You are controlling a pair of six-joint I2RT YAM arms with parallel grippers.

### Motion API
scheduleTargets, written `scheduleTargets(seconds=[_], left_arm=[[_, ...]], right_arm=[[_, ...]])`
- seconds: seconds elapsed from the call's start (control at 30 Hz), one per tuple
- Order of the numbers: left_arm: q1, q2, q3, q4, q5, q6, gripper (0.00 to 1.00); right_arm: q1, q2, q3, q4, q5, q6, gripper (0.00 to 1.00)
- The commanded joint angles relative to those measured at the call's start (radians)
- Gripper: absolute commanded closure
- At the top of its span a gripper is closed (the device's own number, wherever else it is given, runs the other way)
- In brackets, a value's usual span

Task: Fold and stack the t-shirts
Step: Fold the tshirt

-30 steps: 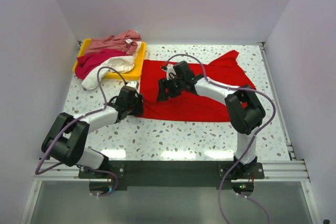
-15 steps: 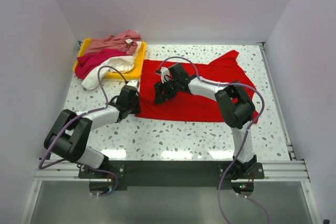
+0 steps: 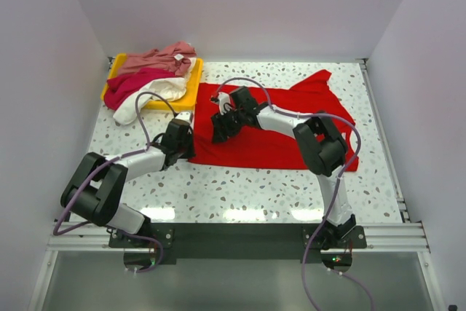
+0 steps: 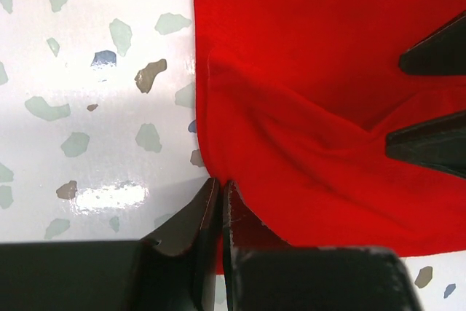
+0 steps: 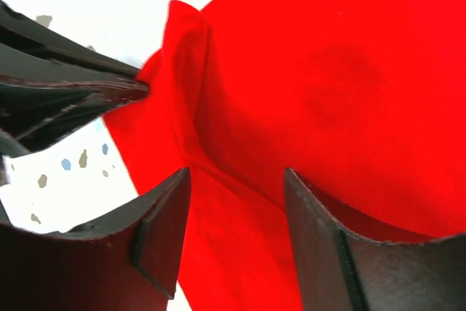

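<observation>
A bright red t-shirt (image 3: 284,118) lies spread out on the table. My left gripper (image 3: 191,149) sits at its near-left edge. In the left wrist view that gripper (image 4: 220,183) is shut, with the shirt's red hem (image 4: 218,143) pinched between its jaws. My right gripper (image 3: 217,135) hovers low over the shirt's left part, close to the left gripper. Its jaws (image 5: 237,180) stand open over a raised fold of red cloth (image 5: 291,92). The dusty pink (image 3: 156,58), crimson-magenta (image 3: 131,84) and cream-white (image 3: 156,94) t-shirts lie heaped at the back left.
The heap rests on a shallow yellow tray (image 3: 191,92) at the table's back left, and the cream shirt hangs over its near edge. White walls close in the speckled table (image 3: 255,180) on three sides. The two grippers are close together, with a clear gap between them.
My left gripper has shut on the red shirt's edge. My right gripper has slid a little to the left over the shirt, and its jaws have narrowed.
</observation>
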Motion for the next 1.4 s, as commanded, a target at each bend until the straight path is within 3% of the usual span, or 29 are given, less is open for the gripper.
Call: scheduleTargets(seconds=[0.0,0.27,0.37,0.4,0.5,1.2,1.27,1.3,1.33,1.37], left_arm=[[0.007,-0.020,-0.016,-0.030,-0.007,-0.011,0.95],[0.007,-0.035,-0.021,-0.040,-0.016,-0.014,0.97],[0.007,-0.040,-0.020,-0.083,-0.024,-0.025,0.98],[0.007,-0.041,-0.020,-0.089,-0.027,-0.026,0.98],[0.007,-0.046,-0.024,-0.100,-0.033,-0.029,0.98],[0.007,-0.114,-0.040,-0.220,-0.099,-0.074,1.00],[0.007,-0.114,-0.029,-0.238,-0.114,-0.078,0.92],[0.007,-0.118,-0.023,-0.247,-0.122,-0.080,0.86],[0.007,-0.129,-0.007,-0.269,-0.131,-0.081,0.70],[0.007,-0.136,0.003,-0.281,-0.149,-0.081,0.62]], right_arm=[[0.007,0.016,0.028,-0.001,-0.041,-0.028,0.45],[0.009,0.039,0.039,-0.016,-0.039,-0.036,0.65],[0.009,0.048,0.050,-0.025,-0.038,-0.039,0.78],[0.009,0.051,0.051,-0.027,-0.041,-0.041,0.88],[0.009,0.054,0.050,-0.025,-0.046,-0.041,1.00],[0.009,0.082,0.145,-0.093,0.076,-0.029,1.00],[0.010,0.076,0.145,-0.096,0.071,-0.019,0.89],[0.009,0.068,0.144,-0.098,0.068,-0.015,0.72],[0.009,0.045,0.131,-0.102,0.070,-0.010,0.65],[0.009,0.030,0.121,-0.102,0.071,-0.009,0.59]])
